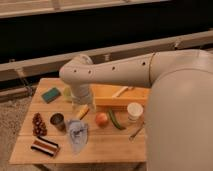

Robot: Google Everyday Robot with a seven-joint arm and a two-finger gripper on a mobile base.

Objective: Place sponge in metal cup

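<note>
From the one camera view, my arm (120, 70) reaches in from the right and bends down over the back half of the wooden table (105, 150). My pincer (81, 105) hangs at the end of it, pointing down, high above a small yellow object (83, 112) near the middle of the table. It is partly open and holds nothing.

The green sponge (50, 94) lies flat near the back left corner of the table, to the left of my pincer and apart from it. The metal cup (57, 121) stands upright nearer the front, well apart from the sponge. A crumpled blue cloth (76, 134) lies just beside the cup on its right.

Left of the cup is a dark red bunch (38, 125), and a striped object (45, 146) lies at the front left. Right of my pincer are an orange fruit (102, 119), a green vegetable (116, 120), a white cup (134, 111) and a yellow box (120, 96).
</note>
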